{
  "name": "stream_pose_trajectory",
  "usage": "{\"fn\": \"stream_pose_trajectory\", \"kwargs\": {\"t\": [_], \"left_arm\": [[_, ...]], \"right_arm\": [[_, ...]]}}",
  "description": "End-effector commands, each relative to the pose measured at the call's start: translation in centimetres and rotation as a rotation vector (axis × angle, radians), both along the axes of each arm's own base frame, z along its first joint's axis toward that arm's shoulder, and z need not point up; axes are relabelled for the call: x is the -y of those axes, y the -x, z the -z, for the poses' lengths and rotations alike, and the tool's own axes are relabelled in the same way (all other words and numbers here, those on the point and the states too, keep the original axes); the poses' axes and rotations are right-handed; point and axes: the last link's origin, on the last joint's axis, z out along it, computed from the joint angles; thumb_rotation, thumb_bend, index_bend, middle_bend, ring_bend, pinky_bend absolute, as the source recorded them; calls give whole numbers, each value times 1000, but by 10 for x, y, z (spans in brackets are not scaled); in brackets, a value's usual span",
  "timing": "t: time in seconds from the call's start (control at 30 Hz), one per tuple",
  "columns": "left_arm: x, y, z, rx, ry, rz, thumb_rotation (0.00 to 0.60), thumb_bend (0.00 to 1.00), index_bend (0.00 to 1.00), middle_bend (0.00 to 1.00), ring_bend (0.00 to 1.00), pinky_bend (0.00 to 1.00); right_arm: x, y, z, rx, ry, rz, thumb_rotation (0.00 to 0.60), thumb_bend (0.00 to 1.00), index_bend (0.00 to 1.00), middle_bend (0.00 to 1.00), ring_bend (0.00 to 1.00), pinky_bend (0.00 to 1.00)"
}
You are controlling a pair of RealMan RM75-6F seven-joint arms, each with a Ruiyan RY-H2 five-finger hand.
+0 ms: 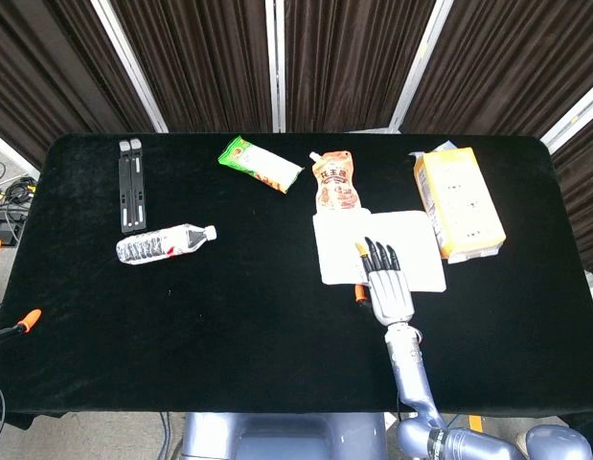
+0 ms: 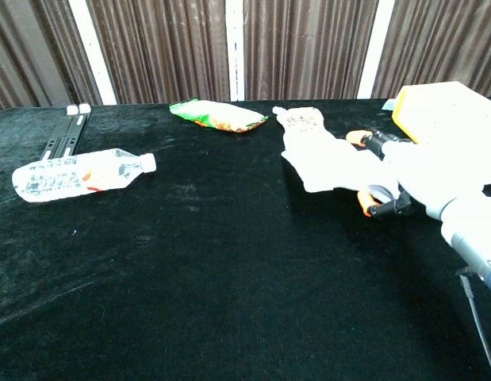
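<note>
The right hand [image 1: 390,287] lies palm-down on a flat white rectangular sheet [image 1: 377,247], its dark, orange-tipped fingers [image 1: 377,257] stretched out over the paper-like surface; in the chest view the sheet's near edge is lifted off the black velvety tablecloth [image 1: 229,307] with the thumb under it — so the hand grips the sheet. Touching the sheet's far edge lies a glossy orange spouted pouch [image 1: 335,182]. A boxy yellow carton [image 1: 458,202] sits just beside its right edge. Well apart to the left: a crinkly green snack packet [image 1: 260,164], a clear plastic bottle [image 1: 165,243] on its side and a slim black folding stand [image 1: 131,184].
</note>
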Motion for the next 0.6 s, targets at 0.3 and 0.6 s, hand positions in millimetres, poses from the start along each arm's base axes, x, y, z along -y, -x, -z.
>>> {"fn": "stream_pose_trajectory", "kwargs": {"t": [0.3,0.6], "left_arm": [[0,-1,0,0,-2,3,600,90,0,0,0,0],[0,-2,2,-2,-2,6,600,91,0,0,0,0]], "right_arm": [[15,7,-23,127,61,136,600,427,0,0,0,0],[24,22,-39,171,125,238,600,426,0,0,0,0]]}}
